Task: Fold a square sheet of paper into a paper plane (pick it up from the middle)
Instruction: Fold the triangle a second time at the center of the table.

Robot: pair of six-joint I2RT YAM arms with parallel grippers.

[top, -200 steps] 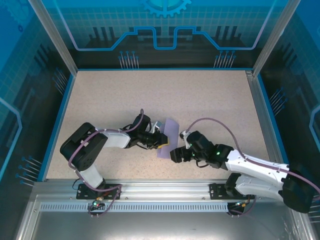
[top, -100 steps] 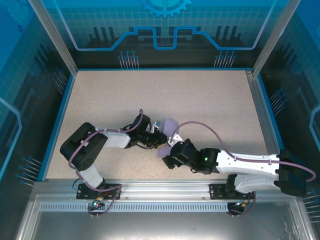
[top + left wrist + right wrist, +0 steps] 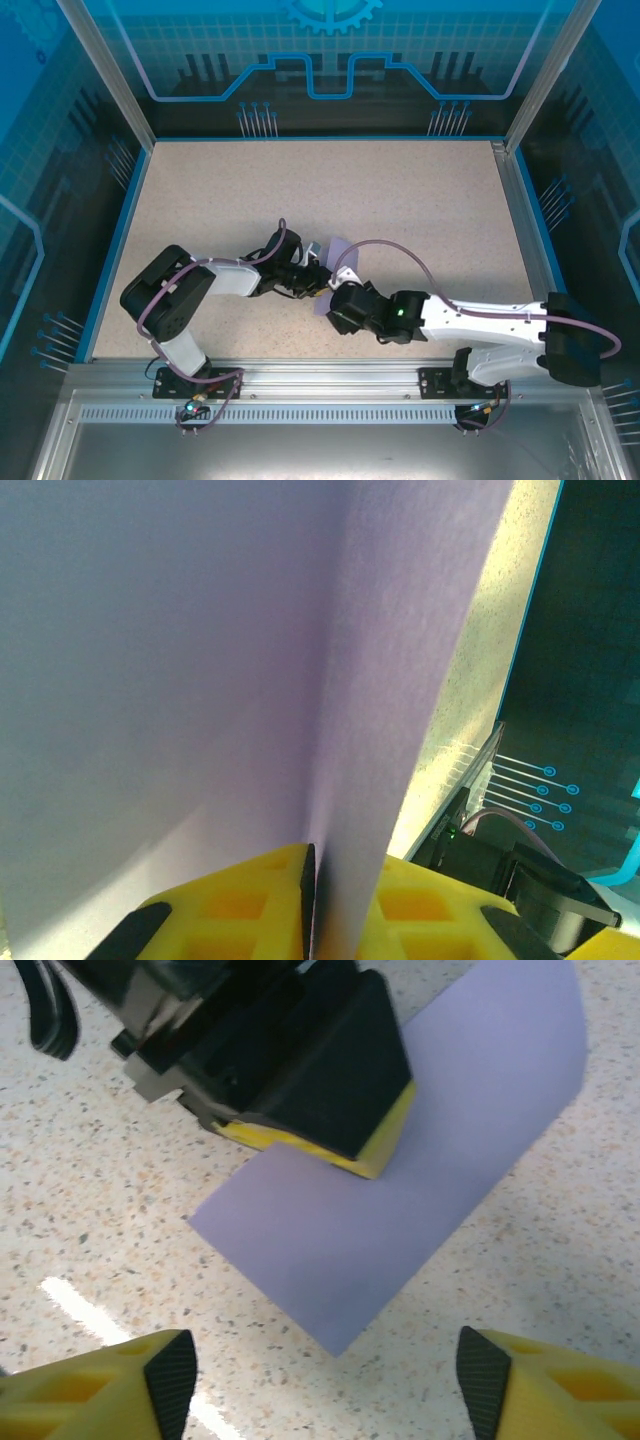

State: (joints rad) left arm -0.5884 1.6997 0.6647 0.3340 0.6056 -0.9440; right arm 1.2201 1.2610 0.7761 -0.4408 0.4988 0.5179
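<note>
- Since a second ago the right arm has swung in toward the worktop's middle, so its fingers point(image 3: 325, 1380) now stand wide apart just over the near corner of the square sheet of paper point(image 3: 420, 1190), gripping nothing.
- Paper lies near the centre of the worktop point(image 3: 400, 200), somewhat toward the near edge, partly lifted and curved.
- Left arm's fingers point(image 3: 310, 905) are pinched narrow on the sheet, which stands up between the yellow pads point(image 3: 240, 905) along a soft centre crease.
- As a judgement, the task is early: one lengthwise bend is started; the nose folds, wings and final dart shape are all left to make.
- Long axis of the bent sheet runs diagonally, from the near edge up toward the far right corner; no pointed nose exists yet.
</note>
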